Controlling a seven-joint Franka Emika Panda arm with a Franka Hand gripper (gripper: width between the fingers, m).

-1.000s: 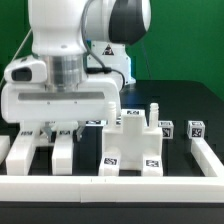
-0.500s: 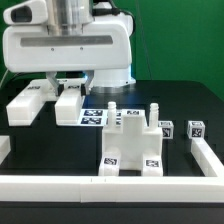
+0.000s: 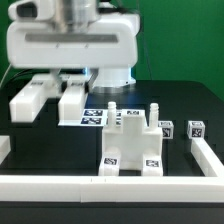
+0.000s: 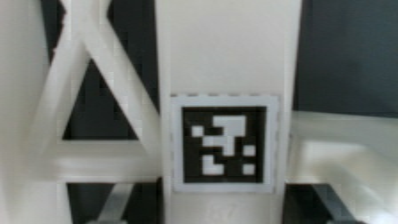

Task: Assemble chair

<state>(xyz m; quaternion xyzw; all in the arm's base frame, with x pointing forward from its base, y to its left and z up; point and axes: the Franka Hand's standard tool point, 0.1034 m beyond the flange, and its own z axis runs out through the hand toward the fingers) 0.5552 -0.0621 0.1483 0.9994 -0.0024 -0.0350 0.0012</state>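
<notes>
The chair's slotted frame [image 3: 68,100] hangs in the air at the exterior view's left, its two thick white bars pointing toward the camera. My gripper [image 3: 60,77] is shut on it from above, and the fingers show below the wide white hand. In the wrist view a white bar of the frame [image 4: 222,60] fills the middle, with a black-and-white tag [image 4: 222,142] on it. A chunky white chair part with two upright posts [image 3: 132,142] stands on the black table near the front bar, apart from the held frame. Two small tagged cubes [image 3: 167,130] [image 3: 197,130] sit to its right.
A long plain white border bar [image 3: 100,186] runs along the table's front, and another [image 3: 208,152] runs down the exterior view's right side. Tags of the marker board [image 3: 95,118] show flat on the table behind the standing part. A green wall lies behind.
The gripper has lifted the slotted frame off the table, from beside the front bar to well above it. Most of the rise came in the first half second.
</notes>
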